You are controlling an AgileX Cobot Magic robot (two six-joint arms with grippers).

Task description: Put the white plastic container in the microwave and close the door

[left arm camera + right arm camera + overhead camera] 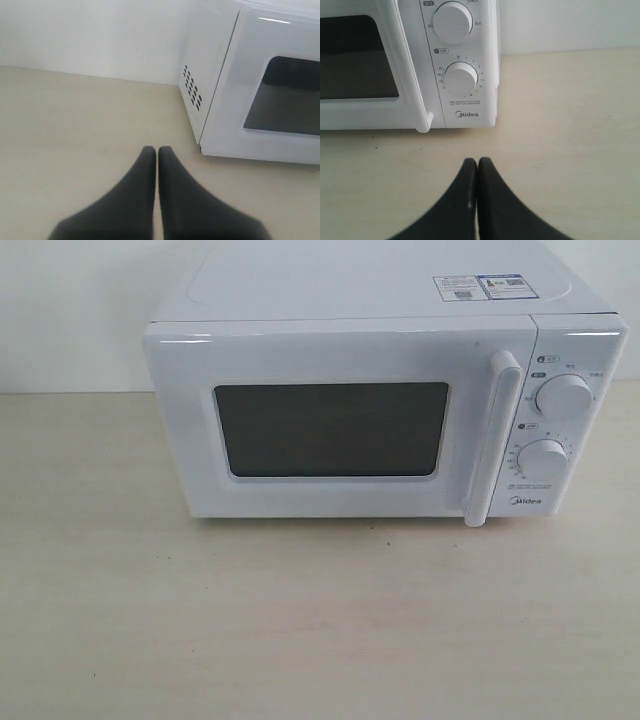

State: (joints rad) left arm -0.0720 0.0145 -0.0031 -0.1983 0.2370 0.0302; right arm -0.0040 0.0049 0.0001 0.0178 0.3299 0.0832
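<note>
We see the microwave (350, 290) with its door (340, 355) shut. The white plastic container shows nowhere, perhaps hidden behind the dark window (330, 430). The left gripper (157, 150) and right gripper (477, 161) are pinched together, empty. The stiff handle (492, 440) looks the best hold.

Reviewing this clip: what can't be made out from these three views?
White container: in no view; the shut door with its dark window hides the inside of the microwave.
Stickers on top, exterior view: print too small.
Arms: outside the exterior view; wrist views show only the shut left gripper and right gripper, cut by the edge.
</note>
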